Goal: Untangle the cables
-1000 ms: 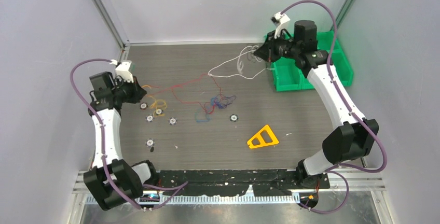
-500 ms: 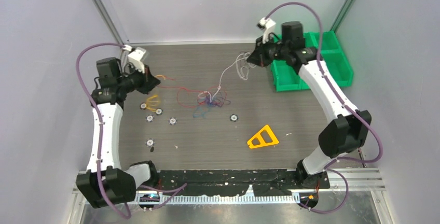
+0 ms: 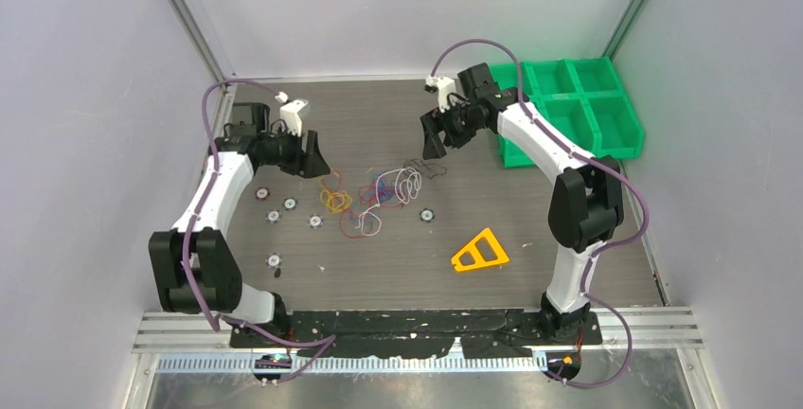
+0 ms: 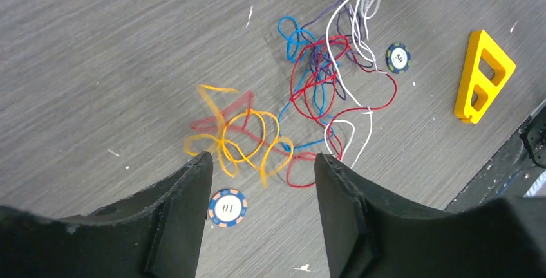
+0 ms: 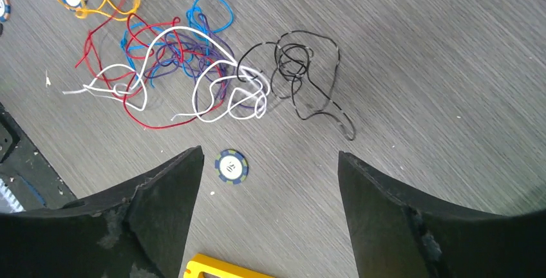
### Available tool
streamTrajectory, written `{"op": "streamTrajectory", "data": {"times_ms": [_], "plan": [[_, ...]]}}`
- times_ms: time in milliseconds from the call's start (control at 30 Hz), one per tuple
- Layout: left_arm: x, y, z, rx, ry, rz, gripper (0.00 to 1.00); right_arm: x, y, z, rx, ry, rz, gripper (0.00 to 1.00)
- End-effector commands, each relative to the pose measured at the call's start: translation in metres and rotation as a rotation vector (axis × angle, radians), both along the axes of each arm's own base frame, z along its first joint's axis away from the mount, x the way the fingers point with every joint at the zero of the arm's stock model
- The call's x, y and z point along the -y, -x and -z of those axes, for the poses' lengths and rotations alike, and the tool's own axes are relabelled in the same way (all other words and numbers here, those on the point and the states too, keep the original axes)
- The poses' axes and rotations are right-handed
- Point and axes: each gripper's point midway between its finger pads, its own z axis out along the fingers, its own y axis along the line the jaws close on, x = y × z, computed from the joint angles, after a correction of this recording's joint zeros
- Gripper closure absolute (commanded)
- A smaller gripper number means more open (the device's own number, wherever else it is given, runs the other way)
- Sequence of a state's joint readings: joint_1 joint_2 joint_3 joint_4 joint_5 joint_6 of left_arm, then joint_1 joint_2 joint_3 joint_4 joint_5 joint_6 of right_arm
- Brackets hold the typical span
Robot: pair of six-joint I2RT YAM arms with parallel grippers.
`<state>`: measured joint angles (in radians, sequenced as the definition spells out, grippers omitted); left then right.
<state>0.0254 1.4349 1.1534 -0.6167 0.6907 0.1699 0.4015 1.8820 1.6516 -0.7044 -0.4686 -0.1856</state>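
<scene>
The cables (image 3: 383, 193) lie in a loose heap mid-table, most resting on the wood, the red and yellow ends by my left gripper still falling. In the left wrist view a yellow-orange cable (image 4: 241, 138) curls nearest, with red (image 4: 309, 78), blue (image 4: 293, 30) and white (image 4: 341, 53) loops crossing beyond it. In the right wrist view a black cable (image 5: 302, 65) lies partly apart, just right of the white loops (image 5: 212, 82). My left gripper (image 3: 312, 159) (image 4: 263, 157) hovers open left of the heap, nothing between its fingers. My right gripper (image 3: 434, 140) (image 5: 270, 152) hangs open above the heap's right side, also empty.
Several poker chips are scattered round the heap, one (image 3: 426, 214) to its right and others (image 3: 315, 222) to its left. A yellow triangular piece (image 3: 480, 252) lies front right. A green compartment bin (image 3: 578, 106) stands at the back right.
Both arms swung inward from the table's sides. Both grippers opened and let go of the stretched cables, which mostly dropped back into a heap in the middle.
</scene>
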Motion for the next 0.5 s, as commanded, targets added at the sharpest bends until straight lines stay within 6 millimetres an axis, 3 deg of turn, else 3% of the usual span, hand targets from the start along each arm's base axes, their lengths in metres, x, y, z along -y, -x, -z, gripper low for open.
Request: {"op": "streamTrajectory", "data": {"times_ms": [0, 67, 100, 267, 467], "plan": [[0.001, 0.001, -0.007, 0.075, -0.035, 0.067, 0.35, -0.017, -0.003, -0.032, 0.065, -0.06, -0.054, 0.17], [0.007, 0.0, -0.003, 0.059, -0.02, 0.094, 0.33, -0.04, 0.001, -0.02, 0.035, -0.064, -0.097, 0.17], [0.02, 0.002, 0.0, 0.043, -0.009, 0.137, 0.33, -0.047, -0.001, -0.022, 0.043, -0.068, -0.105, 0.17], [0.061, -0.004, 0.028, -0.065, 0.04, 0.175, 0.32, -0.088, -0.001, 0.017, -0.016, -0.051, -0.158, 0.16], [0.093, -0.015, 0.075, -0.226, 0.09, 0.133, 0.33, -0.109, 0.0, 0.058, -0.121, -0.073, -0.173, 0.15]]}}
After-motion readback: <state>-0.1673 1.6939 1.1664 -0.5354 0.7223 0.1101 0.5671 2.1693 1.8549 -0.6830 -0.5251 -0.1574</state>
